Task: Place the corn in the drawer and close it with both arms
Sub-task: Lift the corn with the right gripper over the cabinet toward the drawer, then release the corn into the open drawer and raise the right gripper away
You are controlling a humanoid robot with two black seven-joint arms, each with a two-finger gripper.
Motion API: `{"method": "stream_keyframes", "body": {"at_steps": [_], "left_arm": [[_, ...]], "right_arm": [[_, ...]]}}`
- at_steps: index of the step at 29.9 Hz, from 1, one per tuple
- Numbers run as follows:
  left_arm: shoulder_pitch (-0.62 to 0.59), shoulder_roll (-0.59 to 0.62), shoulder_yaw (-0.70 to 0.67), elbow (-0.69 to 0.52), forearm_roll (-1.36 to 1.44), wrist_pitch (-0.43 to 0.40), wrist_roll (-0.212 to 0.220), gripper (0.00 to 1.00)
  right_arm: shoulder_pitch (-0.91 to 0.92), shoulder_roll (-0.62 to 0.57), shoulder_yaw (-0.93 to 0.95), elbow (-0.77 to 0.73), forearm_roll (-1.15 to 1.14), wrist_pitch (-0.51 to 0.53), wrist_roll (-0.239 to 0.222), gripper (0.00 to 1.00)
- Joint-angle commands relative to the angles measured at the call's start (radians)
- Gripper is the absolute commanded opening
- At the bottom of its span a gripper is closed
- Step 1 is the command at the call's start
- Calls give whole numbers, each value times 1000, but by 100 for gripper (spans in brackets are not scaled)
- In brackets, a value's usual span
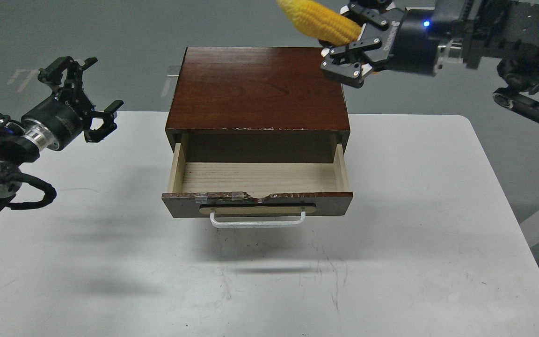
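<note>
Nearest, the white table (391,262) lies bare across the foreground, scuffed and shadowed. Toward its centre stands the cabinet (258,89), and the drawer (258,178) is pulled out toward six o'clock, its pale wood floor showing with nothing lying in it. On the chipped, taped front hangs the white handle (257,221).

At nine o'clock the left gripper (92,96) hovers above the table edge, well apart from the cabinet, fingers spread wide and holding nothing.

Farther back, at one o'clock, the right gripper (351,44) hangs over the cabinet's far right corner with its fingers clamped on the thick end of the corn (318,19). The yellow ear sticks out toward eleven o'clock, high above the cabinet top and touching nothing else, its tip cut by the upper edge.
</note>
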Motion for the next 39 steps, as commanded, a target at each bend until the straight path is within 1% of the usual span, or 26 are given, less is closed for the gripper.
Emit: {"method": "stream_keyframes", "body": {"at_steps": [1, 2, 4, 5, 6, 8, 10, 11, 12, 15, 27, 30, 31, 32, 33, 34, 36, 38, 39], "left_arm": [[1, 6, 1, 0, 0, 0, -9, 98], [1, 6, 1, 0, 0, 0, -9, 98], [1, 14, 1, 0, 0, 1, -13, 98], [3, 15, 1, 1, 0, 1, -13, 98], [3, 18, 1, 0, 0, 1, -13, 98], [6, 20, 1, 1, 0, 1, -13, 98], [11, 31, 1, 1, 0, -2, -13, 98], [14, 31, 1, 1, 0, -5, -13, 98], [15, 32, 1, 1, 0, -6, -15, 98], [15, 37, 1, 1, 0, -6, -18, 98], [15, 42, 2, 1, 0, -2, -16, 98], [15, 42, 2, 1, 0, -2, -15, 98], [15, 43, 2, 0, 0, 1, -10, 98], [15, 43, 2, 0, 0, 7, -4, 98], [15, 45, 4, 0, 2, 10, -4, 98], [15, 46, 4, 0, 2, 21, -6, 98], [15, 48, 4, 0, 2, 27, -6, 98], [14, 48, 4, 0, 2, 27, -7, 98], [14, 48, 4, 0, 2, 27, -7, 98]], "right_arm": [[21, 139, -78, -6, -24, -1, 12, 0], [21, 139, -78, -6, -24, -1, 12, 0], [26, 217, -123, -12, -24, 0, 13, 14], [27, 229, -137, -15, -24, 0, 13, 15], [36, 249, -167, -24, -24, 5, 19, 26], [38, 269, -192, -33, -24, 8, 27, 42], [29, 315, -212, -52, -21, 10, 28, 75], [27, 322, -213, -55, -21, 8, 28, 88], [23, 329, -216, -65, -21, 10, 28, 96], [16, 332, -216, -93, -19, 10, 28, 100], [18, 331, -201, -107, 2, 11, 24, 100], [16, 325, -145, -108, 46, 8, 19, 100], [15, 325, -82, -107, 135, 14, 18, 100], [15, 323, -12, -107, 289, 42, 16, 99], [16, 322, 19, -108, 388, 77, 15, 97], [26, 316, 77, -121, 629, 183, 7, 95], [33, 299, 127, -163, 888, 316, -10, 95], [41, 251, 194, -316, 1347, 551, -60, 96], [33, 239, 202, -350, 1442, 604, -79, 96]]}}
